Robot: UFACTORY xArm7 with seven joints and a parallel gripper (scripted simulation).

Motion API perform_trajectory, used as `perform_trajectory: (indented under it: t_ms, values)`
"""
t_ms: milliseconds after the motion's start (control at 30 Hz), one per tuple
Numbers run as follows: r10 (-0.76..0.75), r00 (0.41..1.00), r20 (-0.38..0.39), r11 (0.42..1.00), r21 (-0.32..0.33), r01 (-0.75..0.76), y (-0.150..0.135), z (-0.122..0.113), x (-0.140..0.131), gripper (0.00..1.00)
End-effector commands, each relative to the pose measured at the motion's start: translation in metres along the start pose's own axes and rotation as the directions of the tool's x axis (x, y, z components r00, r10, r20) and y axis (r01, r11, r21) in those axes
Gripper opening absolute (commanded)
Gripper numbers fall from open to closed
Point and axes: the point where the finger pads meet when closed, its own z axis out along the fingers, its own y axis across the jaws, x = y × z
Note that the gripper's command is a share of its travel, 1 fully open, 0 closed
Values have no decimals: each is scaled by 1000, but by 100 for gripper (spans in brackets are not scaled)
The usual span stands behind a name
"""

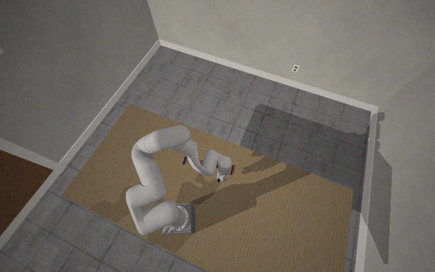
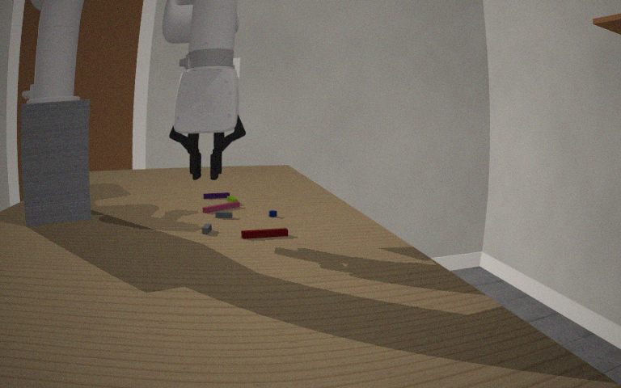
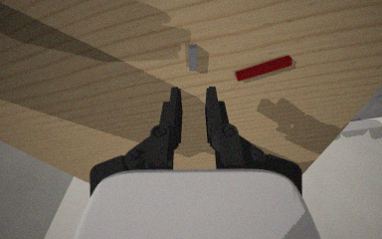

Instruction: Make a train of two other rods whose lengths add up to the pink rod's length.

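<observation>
Pink rod [image 2: 221,207] lies flat on the wooden table [image 2: 320,320], in the far group of rods seen in the exterior view. Just behind it are the purple rod [image 2: 216,195] and a small lime rod [image 2: 232,198], which is very close to the far end of the pink one; whether they touch I cannot tell. A grey rod [image 2: 223,214] lies just in front of the pink rod, almost against it. A second grey rod [image 2: 207,229] lies alone, nearer to the camera, with its short end turned toward the viewer, and the red rod [image 2: 264,233] lies to the right of it, apart from it and not in one line with it. A little blue rod [image 2: 272,212] sits by itself between the red rod and the far group. The gripper [image 2: 204,174] hangs above the table, over the area of the lone grey rod, with its fingers pointing down; they stand a small way apart and nothing is between them. In the wrist view the gripper [image 3: 193,97] looks down at the lone grey rod [image 3: 193,57] and the red rod [image 3: 264,68], both ahead of the fingertips and not touched. Shadows of the arm fall over the table near the rods. The arm's grey pedestal [image 2: 54,160] stands at the left, well apart from all rods.
</observation>
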Motion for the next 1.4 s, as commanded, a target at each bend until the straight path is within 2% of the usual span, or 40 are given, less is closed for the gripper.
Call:
perform_trajectory:
  t_ms: [0, 33, 67, 767, 900, 967, 1000, 1167, 1367]
  values:
    - [0, 1000, 2, 1000, -2, 0, 1, -8, 0, 24]
    - [0, 1000, 2, 1000, -2, 0, 1, -8, 0, 24]
    - [0, 1000, 2, 1000, -2, 0, 1, -8, 0, 100]
    - [-11, 1000, 2, 1000, -2, 11, 1, -8, 2, 100]
    - [-185, 983, 3, 983, 4, 185, 7, -5, 28, 100]
    - [-185, 983, 3, 983, 4, 185, 7, -5, 28, 100]
    - [-259, 966, 3, 966, 6, 258, 8, -4, 40, 100]
    - [-396, 918, 3, 918, 10, 396, 11, -1, 62, 100]
    - [-557, 831, 1, 830, 14, 557, 12, 2, 91, 100]
